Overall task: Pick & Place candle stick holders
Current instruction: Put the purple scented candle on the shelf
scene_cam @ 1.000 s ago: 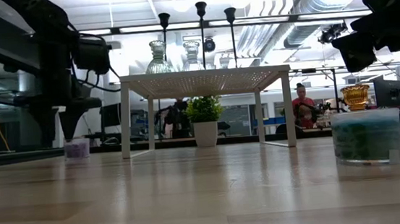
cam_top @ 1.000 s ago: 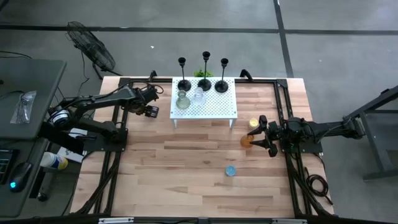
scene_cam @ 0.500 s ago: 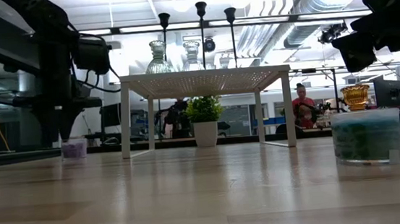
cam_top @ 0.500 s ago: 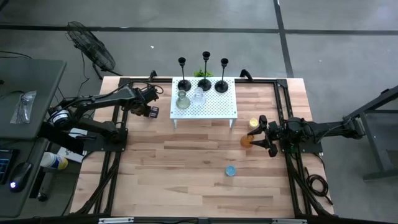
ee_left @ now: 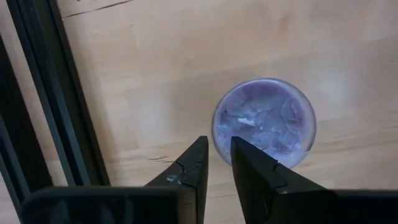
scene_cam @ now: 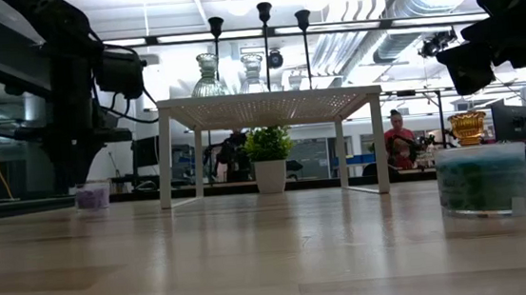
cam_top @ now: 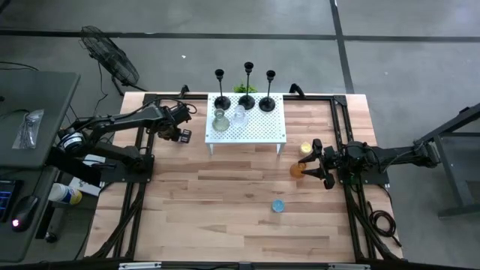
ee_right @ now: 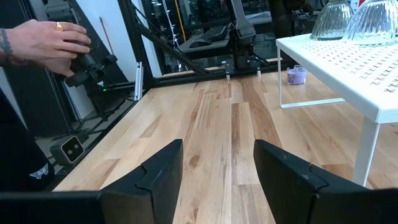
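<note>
A purple votive cup (ee_left: pixel 264 122) stands on the table at the far left, left of the white shelf (cam_top: pixel 262 131). My left gripper (ee_left: pixel 217 155) points down over the cup's rim and is closing on it; the low view shows this cup (scene_cam: pixel 92 196) below the arm. Three black candlesticks (cam_top: pixel 247 100) and two glass vases (cam_top: pixel 220 120) stand on the shelf. My right gripper (ee_right: pixel 217 180) waits level and open at the table's right, above an orange cup (cam_top: pixel 298 169). A yellow cup (cam_top: pixel 305 148) and a blue cup (cam_top: pixel 278 205) stand nearby. My left gripper has the purple cup's rim (ee_left: pixel 217 146) on the side nearest the fingers. One finger (ee_left: pixel 249 162) reaches over the cup's inside and the other (ee_left: pixel 196 158) stands outside the wall. The fingers come from above, pointing steeply down. The cup stands upright on the table.
A black frame rail (ee_left: pixel 68 112) runs close beside the purple cup. In the right wrist view a person's hand (ee_right: pixel 43 43) holds a dark device beyond the table's left side. A potted plant (scene_cam: pixel 269 156) stands on the table behind the white shelf.
My left gripper has drawn its fingers together from a wide gap to a narrow one over the purple cup's rim, staying in place. The cup has slid a little along the table toward the left edge, still upright.
</note>
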`<state>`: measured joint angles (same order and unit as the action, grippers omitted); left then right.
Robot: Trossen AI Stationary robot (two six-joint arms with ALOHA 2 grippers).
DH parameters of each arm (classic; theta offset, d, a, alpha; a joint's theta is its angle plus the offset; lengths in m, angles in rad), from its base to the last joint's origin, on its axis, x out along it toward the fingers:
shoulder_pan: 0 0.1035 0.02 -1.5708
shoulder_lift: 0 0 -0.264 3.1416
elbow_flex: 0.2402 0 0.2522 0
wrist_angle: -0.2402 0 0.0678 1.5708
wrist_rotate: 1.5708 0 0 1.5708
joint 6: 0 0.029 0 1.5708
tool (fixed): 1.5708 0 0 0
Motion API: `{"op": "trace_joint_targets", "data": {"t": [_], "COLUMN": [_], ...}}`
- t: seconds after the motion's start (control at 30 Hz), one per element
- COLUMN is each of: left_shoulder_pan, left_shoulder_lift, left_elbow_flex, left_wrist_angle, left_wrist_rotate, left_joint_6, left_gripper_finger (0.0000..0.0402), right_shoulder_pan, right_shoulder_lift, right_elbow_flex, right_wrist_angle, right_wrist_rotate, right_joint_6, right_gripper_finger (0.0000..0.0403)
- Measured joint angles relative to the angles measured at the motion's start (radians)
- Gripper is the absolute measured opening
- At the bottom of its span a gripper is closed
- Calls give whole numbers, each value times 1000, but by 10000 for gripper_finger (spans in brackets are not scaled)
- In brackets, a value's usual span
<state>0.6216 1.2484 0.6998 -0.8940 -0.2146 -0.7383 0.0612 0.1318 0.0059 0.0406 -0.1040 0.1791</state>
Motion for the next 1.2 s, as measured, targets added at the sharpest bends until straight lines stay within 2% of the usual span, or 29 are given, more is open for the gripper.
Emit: {"op": "trace_joint_targets", "data": {"t": [0.5, 0.87, 1.2], "left_shoulder_pan": [0, 0, -24], "left_shoulder_lift": [0, -8, -133], "left_elbow_flex": [0, 0, 0], "left_wrist_angle": [0, -8, -90], "left_wrist_rotate": [25, 46, 53], "left_joint_6": [29, 61, 24], "left_gripper_finger": [4, 1, 0], "right_shoulder_pan": [0, 0, 0], "right_shoulder_lift": [0, 0, 0], "right_elbow_flex": [0, 0, 0], "right_wrist_angle": [0, 0, 0], "right_wrist_rotate": [0, 0, 0], "right_joint_6": [0, 0, 0], "right_gripper_finger": [191, 191, 191]}}
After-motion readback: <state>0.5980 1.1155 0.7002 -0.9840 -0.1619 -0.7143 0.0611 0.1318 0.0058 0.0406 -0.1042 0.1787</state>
